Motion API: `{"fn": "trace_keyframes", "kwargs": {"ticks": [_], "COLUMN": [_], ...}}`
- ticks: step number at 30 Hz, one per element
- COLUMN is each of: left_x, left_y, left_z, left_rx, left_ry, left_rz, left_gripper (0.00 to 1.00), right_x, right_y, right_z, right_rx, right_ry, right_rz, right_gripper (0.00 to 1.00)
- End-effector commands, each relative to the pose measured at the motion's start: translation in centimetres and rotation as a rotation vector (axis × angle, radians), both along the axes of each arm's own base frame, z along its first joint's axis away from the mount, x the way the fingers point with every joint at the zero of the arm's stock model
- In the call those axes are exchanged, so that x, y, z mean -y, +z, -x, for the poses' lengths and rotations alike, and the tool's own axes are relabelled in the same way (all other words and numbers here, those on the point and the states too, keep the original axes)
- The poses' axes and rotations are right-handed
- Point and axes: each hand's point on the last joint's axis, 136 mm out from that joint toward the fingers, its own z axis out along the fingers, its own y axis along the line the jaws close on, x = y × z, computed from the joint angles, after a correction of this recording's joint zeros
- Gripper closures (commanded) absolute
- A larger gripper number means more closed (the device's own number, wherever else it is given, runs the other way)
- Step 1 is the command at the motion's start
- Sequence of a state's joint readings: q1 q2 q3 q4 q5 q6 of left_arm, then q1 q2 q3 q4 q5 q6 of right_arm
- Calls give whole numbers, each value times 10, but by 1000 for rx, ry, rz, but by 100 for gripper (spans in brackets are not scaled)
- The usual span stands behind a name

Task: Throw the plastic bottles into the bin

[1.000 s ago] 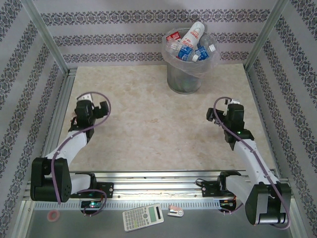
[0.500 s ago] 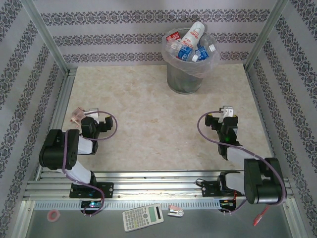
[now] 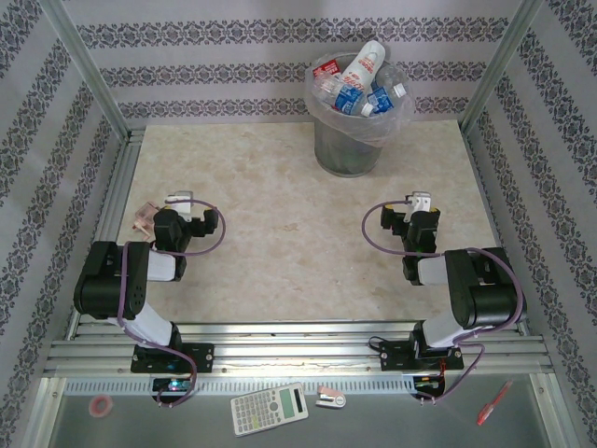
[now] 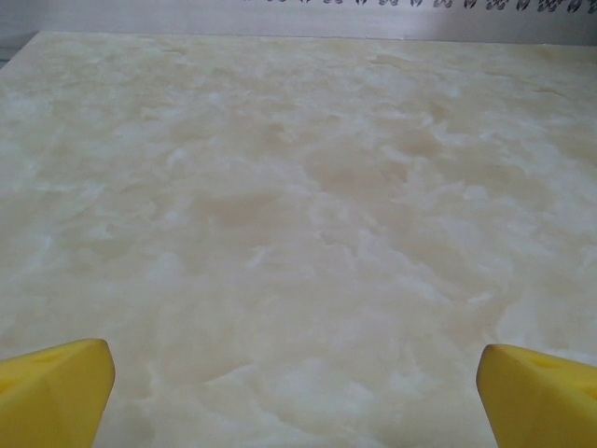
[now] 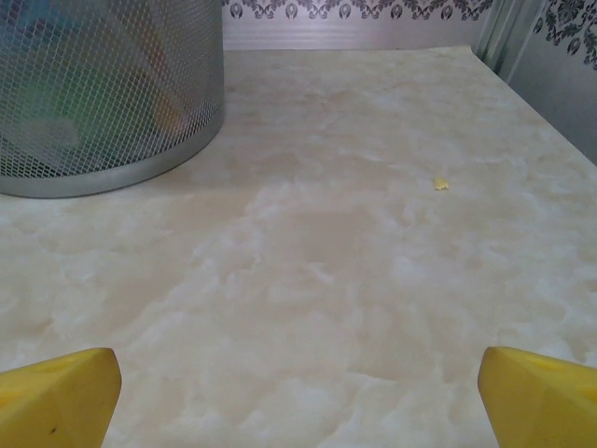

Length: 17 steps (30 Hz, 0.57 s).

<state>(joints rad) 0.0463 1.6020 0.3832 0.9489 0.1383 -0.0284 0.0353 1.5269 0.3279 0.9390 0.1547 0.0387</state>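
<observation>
With the left gripper [image 4: 298,390] and right gripper [image 5: 298,392] both gaping empty, the bottles [image 3: 362,67] heaped above the far bin [image 3: 347,154] may topple out if nudged.

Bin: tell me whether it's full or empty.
Full. The bin is heaped with plastic bottles rising past its bag-lined rim in the top view.

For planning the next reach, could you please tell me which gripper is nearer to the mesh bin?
Right. The right gripper sits in front of the bin, slightly to its right; the left gripper sits much farther away, well to the bin's left.
</observation>
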Motion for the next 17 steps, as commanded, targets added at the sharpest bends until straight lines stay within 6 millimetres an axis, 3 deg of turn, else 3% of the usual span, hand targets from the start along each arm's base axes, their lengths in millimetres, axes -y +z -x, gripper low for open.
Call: {"fn": "trace_keyframes", "kwargs": {"ticks": [1, 17], "left_x": [-1, -1], "left_y": [4, 4], "left_z": [-2, -1], "left_rx": [4, 9], "left_ry": [9, 5], "left_rz": [-29, -27], "left_gripper": [0, 0], "right_x": [4, 1], "right_y": [11, 18], "right_z": [-4, -11], "right_rx": [36, 52], "right_ry": [-30, 8], "right_rz": [-2, -25], "right_gripper": [2, 2]}}
